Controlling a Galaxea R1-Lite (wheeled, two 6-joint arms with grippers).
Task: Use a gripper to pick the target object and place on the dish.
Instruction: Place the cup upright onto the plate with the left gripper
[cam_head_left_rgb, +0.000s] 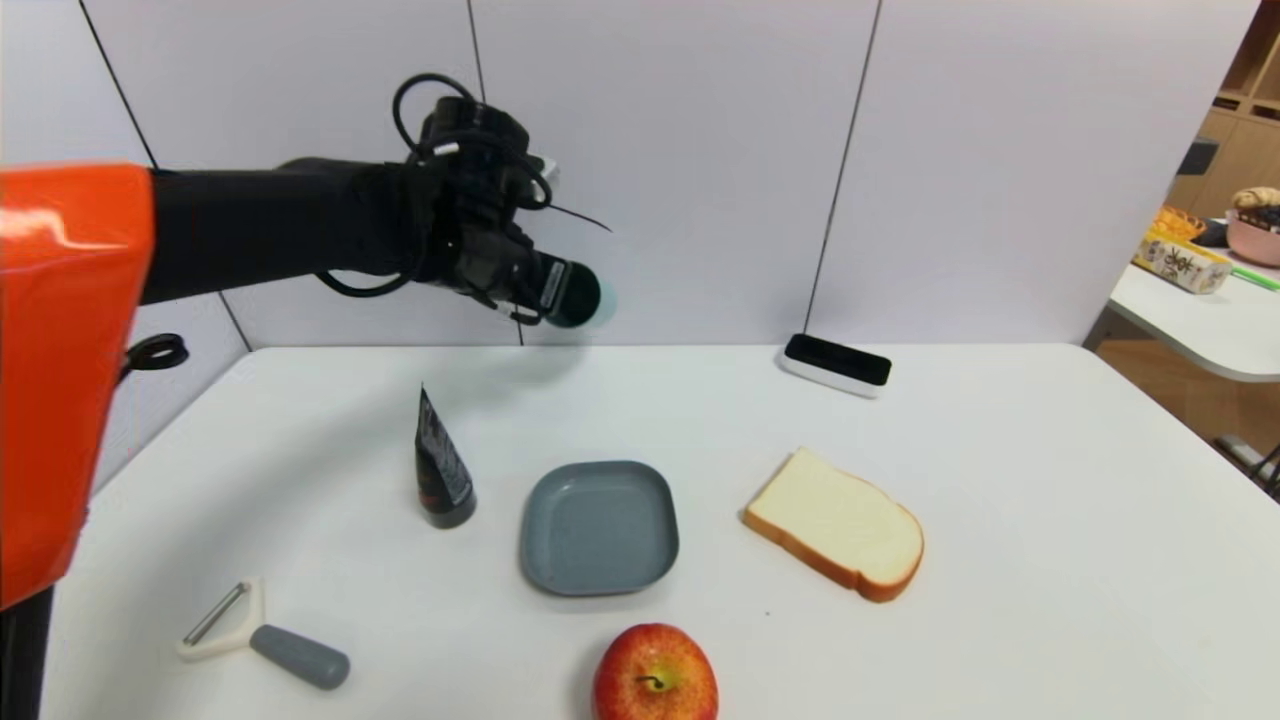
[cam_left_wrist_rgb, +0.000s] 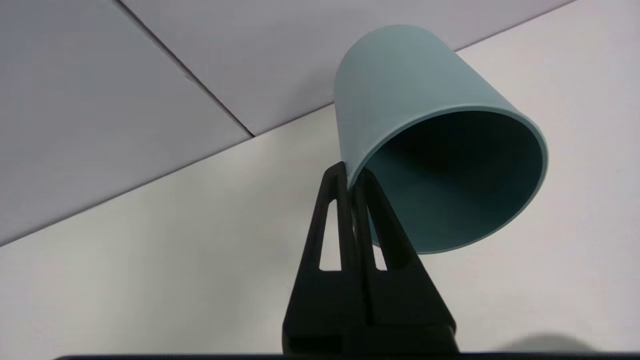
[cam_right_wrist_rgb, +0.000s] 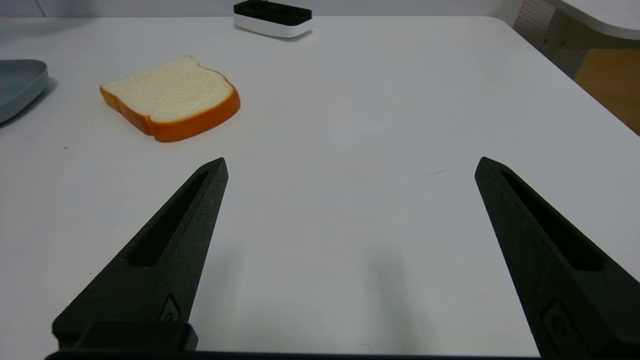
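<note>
The left gripper (cam_head_left_rgb: 560, 292) is up in the air over the far left of the table (cam_head_left_rgb: 1000, 560), its two fingers pinched together on the rim of the teal tumbler (cam_left_wrist_rgb: 400, 95), one finger outside the wall and one inside. The cup hangs clear of the surface, tipped over so its dark mouth faces back toward the wrist camera. It looks like light, stiff, matte plastic, so a thin rim pinch seems enough, though held at one edge like this it could swing or twist in the grip; I'd judge it unlikely to break if it slips.

The dish (cam_head_left_rgb: 598, 527) sits nearer and lower, mid-table, with nothing on it. Just to its left stands a black conical tube (cam_head_left_rgb: 440, 470), upright and close to the plate's edge, the one thing I'd watch on the way down. A slice of bread (cam_head_left_rgb: 835, 524) lies to the right, an apple (cam_head_left_rgb: 655, 672) at the near edge, a peeler (cam_head_left_rgb: 262, 637) near left, a black-and-white box (cam_head_left_rgb: 836, 363) far right, all apart from the plate.

The right gripper (cam_right_wrist_rgb: 350, 170) is parked low at the near right, fingers spread wide over bare table.
</note>
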